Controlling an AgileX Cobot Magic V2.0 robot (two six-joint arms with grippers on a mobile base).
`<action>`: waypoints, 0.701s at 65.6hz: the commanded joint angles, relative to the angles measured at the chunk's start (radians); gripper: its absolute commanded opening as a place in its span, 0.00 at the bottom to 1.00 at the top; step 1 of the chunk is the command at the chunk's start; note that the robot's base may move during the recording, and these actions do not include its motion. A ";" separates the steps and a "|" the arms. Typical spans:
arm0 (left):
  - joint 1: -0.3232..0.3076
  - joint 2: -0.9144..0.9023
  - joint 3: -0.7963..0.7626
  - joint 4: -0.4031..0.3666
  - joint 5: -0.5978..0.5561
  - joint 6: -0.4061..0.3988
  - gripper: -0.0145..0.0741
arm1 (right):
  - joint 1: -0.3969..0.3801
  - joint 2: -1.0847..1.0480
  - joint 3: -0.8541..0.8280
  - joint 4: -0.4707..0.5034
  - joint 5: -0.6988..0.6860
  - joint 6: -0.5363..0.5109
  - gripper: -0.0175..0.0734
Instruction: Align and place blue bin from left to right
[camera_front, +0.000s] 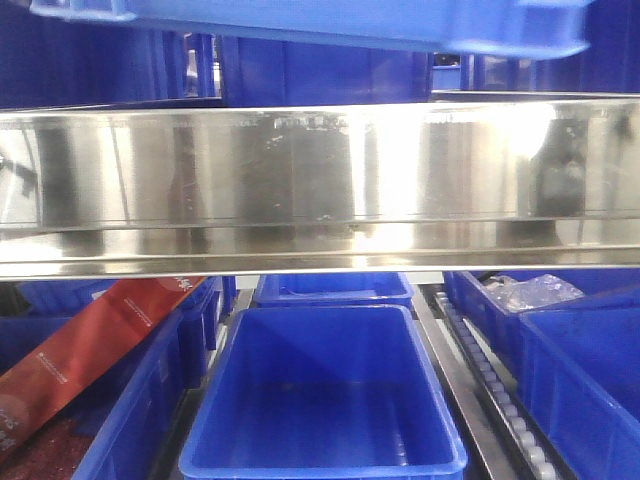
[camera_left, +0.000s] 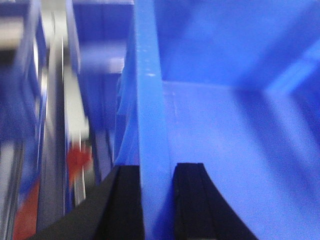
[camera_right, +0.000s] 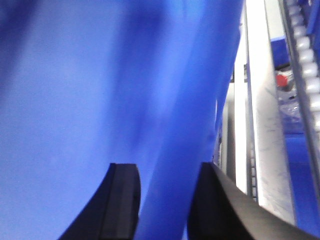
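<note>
The blue bin (camera_front: 300, 20) shows only as a blurred bright-blue rim along the top edge of the front view, above the steel shelf. In the left wrist view my left gripper (camera_left: 159, 167) is shut on the bin's side wall (camera_left: 150, 100), one black finger outside and one inside, with the bin's empty inside to the right. In the right wrist view my right gripper (camera_right: 170, 170) is shut on the opposite wall (camera_right: 190, 100), its black fingers either side of it. Neither gripper shows in the front view.
A shiny steel shelf front (camera_front: 320, 170) spans the view. Below it stand an empty blue tub (camera_front: 325, 400), a bin with a red package (camera_front: 90, 340) at the left, a roller rail (camera_front: 500, 390) and a bin with clear plastic (camera_front: 540, 295) at the right.
</note>
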 joint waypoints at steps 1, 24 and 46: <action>0.009 -0.016 -0.017 -0.048 -0.016 0.008 0.04 | -0.004 0.004 -0.017 0.046 -0.122 -0.052 0.02; 0.034 0.078 -0.017 -0.046 0.143 0.008 0.04 | -0.004 0.097 -0.017 0.034 -0.230 -0.133 0.02; 0.034 0.124 -0.015 -0.046 0.182 0.008 0.07 | -0.004 0.125 -0.017 -0.002 -0.219 -0.133 0.13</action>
